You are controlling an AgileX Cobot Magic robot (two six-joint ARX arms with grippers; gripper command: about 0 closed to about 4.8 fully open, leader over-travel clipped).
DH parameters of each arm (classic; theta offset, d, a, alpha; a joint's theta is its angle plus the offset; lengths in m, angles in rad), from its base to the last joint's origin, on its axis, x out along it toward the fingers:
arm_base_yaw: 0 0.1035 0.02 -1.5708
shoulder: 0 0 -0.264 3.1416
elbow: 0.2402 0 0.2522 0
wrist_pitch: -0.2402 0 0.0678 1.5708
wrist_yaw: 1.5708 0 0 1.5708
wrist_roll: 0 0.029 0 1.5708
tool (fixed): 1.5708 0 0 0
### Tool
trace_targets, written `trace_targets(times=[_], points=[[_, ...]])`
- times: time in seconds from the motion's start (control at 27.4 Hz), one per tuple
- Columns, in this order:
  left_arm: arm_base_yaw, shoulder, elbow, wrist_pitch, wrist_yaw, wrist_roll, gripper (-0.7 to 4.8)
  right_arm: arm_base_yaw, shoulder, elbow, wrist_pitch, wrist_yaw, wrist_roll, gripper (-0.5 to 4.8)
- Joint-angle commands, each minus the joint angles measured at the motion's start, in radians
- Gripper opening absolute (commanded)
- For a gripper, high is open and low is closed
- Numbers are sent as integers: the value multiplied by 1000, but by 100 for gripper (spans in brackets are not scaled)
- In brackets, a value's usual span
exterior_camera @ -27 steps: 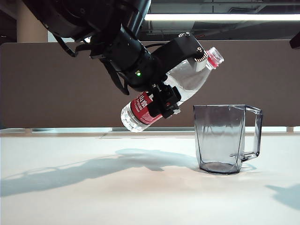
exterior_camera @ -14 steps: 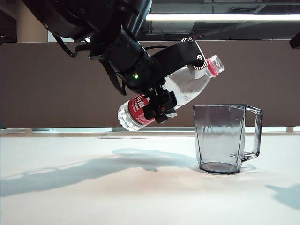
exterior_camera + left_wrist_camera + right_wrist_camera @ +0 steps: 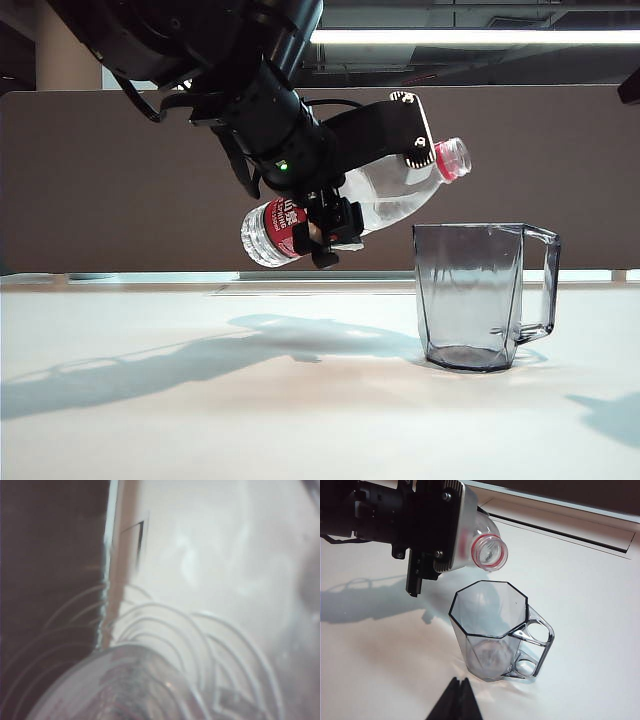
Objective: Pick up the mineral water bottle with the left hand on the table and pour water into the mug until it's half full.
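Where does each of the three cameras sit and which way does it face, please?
Exterior view: low at table height, side-on; left gripper holds the tilted mineral water bottle above and beside the mug.
Left wrist view: pressed close to the bottle, blurred; no gripper parts are clear.
Right wrist view: above, looking down at the mug; the right gripper shows shut.
Shared: exterior and right wrist views both show the bottle's open mouth above the mug's rim.

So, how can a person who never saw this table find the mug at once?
Start from the white table: only one thing stands on it, toward the right side of the exterior view. That is the mug, smoky-grey, see-through and faceted, with an angular handle. Unlike the bottle tilted in the left hand above, it stands upright.
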Motion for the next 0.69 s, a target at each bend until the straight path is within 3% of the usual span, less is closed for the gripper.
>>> trace_targets(times=[0.04, 0.44, 0.69], points=[[-1, -10, 10, 49, -12, 16, 274, 0, -1, 8, 18, -2, 1, -5], [-1, -10, 10, 53, -38, 44, 274, 0, -1, 8, 18, -2, 1, -5], [-2, -10, 11, 69, -57, 117, 274, 0, -1, 8, 18, -3, 1, -5]])
